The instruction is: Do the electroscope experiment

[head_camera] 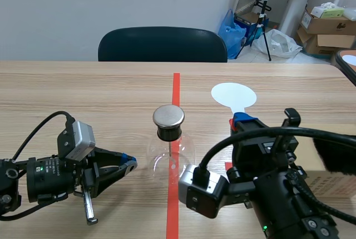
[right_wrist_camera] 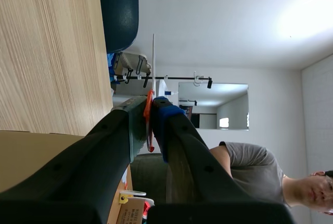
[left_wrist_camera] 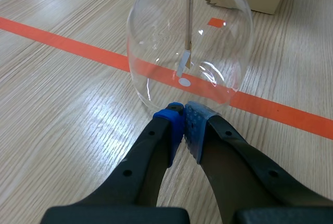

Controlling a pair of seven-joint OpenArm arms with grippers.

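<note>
Pale wood-grain table (head_camera: 83, 94), crossed down the middle by an orange-red tape line (head_camera: 176, 89) running away from the robot. Behind the far edge, a dark chair (head_camera: 162, 44) against a plain grey wall (head_camera: 83, 5). Off to the right of the room, a blue bag (head_camera: 229, 28), a black tripod (head_camera: 267, 22) and stacked boxes (head_camera: 328, 25). On the table at the right, partly hidden behind the right arm, a cardboard box (head_camera: 328, 180). In the right wrist view, a mirror (right_wrist_camera: 229, 104) on a white wall and a person (right_wrist_camera: 250, 169) in a grey shirt. Glass electroscope (head_camera: 168, 147) standing on the tape line near the table's middle, long axis upright: round clear flask below, black stopper and flat metal cap (head_camera: 168, 115) on top, facing up. Inside, a thin rod (left_wrist_camera: 190, 10) hanging straight down, with a small strip of foil (left_wrist_camera: 180, 63) at its lower end. Left gripper (head_camera: 129, 164) low over the table to the left of the flask, pointing at it, closed on nothing, blue pads (left_wrist_camera: 173, 120) pressed together right at the base of the glass; contact with the glass not clear. Right gripper (head_camera: 243, 119) to the right of the flask, clamped on the handle of a white paddle (head_camera: 233, 94). Paddle's long axis running away from the robot, round disc at the far end, apart from the metal cap, edge-on in the right wrist view. Contact between disc and table: not clear.
</note>
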